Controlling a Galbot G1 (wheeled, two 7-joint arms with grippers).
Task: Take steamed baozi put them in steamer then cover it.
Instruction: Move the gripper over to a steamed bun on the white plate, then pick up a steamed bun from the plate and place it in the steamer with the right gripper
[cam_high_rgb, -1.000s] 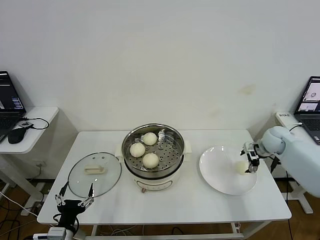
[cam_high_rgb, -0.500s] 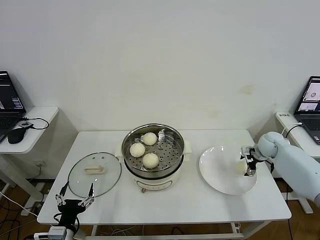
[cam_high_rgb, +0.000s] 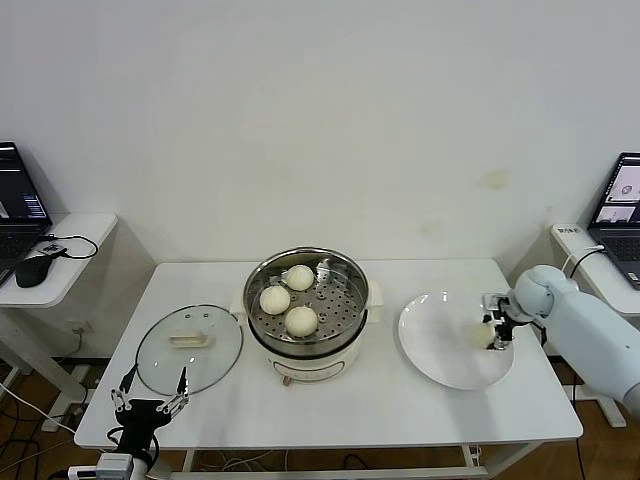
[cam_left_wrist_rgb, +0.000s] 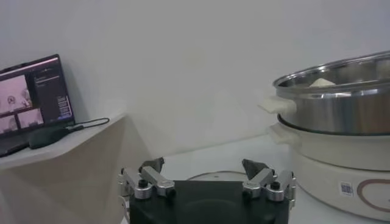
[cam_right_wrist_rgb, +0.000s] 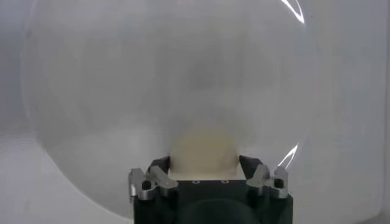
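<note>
Three cream-white baozi (cam_high_rgb: 300, 277) (cam_high_rgb: 275, 298) (cam_high_rgb: 301, 320) lie on the perforated tray of the steel steamer (cam_high_rgb: 345, 265) at the table's middle. A fourth baozi (cam_high_rgb: 483, 334) lies on the right part of the white plate (cam_high_rgb: 440, 345). My right gripper (cam_high_rgb: 492, 332) is down on the plate, its fingers still open but closing on both sides of that baozi (cam_right_wrist_rgb: 204, 152). The glass cover (cam_high_rgb: 190, 348) lies flat on the table left of the steamer. My left gripper (cam_high_rgb: 150, 395) is open and empty at the table's front left edge, in front of the cover.
Side tables with laptops stand to the far left (cam_high_rgb: 15, 200) and far right (cam_high_rgb: 622, 200). In the left wrist view the steamer (cam_left_wrist_rgb: 341, 115) stands close beside my left gripper (cam_left_wrist_rgb: 203, 170).
My right gripper has dropped a little and shifted slightly left onto the plate, settling around the baozi. The left arm has not moved.
</note>
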